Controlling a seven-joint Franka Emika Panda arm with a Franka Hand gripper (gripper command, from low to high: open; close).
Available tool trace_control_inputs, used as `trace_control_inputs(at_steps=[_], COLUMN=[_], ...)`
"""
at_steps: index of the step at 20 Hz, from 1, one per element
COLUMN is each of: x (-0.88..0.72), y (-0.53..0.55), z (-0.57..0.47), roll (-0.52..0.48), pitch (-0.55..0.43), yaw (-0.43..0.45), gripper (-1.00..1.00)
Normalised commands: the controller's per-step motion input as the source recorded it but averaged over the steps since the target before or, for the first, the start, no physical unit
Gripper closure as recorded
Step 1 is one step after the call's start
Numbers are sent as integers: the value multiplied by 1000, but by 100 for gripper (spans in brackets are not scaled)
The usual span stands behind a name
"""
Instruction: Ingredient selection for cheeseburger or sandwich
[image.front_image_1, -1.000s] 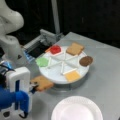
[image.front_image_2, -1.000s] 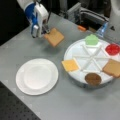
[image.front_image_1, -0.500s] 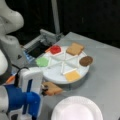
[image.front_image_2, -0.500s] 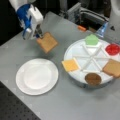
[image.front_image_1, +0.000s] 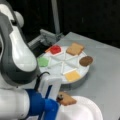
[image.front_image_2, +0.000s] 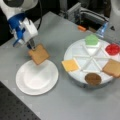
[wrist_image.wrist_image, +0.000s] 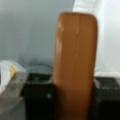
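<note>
My gripper is shut on a tan-brown toast square, holding it tilted just above the rim of the round white plate. In the wrist view the toast stands edge-on between the dark fingers. The other ingredients lie in the white divided tray: a second toast square, green lettuce, red tomato, yellow cheese and the dark brown patty. No sandwich pile shows.
Grey metal hardware stands behind the tray at the table's edge. The grey table stretches around plate and tray. My arm's white and blue body fills a front view's left.
The gripper has carried the toast square from beside the tray toward the white plate, and it now hangs over the plate's rim.
</note>
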Motion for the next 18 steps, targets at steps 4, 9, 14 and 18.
trace_control_inputs(at_steps=[4,9,14,18], x=[514,362,271,245], y=[-187,-95,-13,-10], z=[-166,-118,-44,-31], roll=[-189,-254,-214,-136], pitch=[229,191,121,97], yaw=[238,222,179,166], gripper=[100,100,100,100])
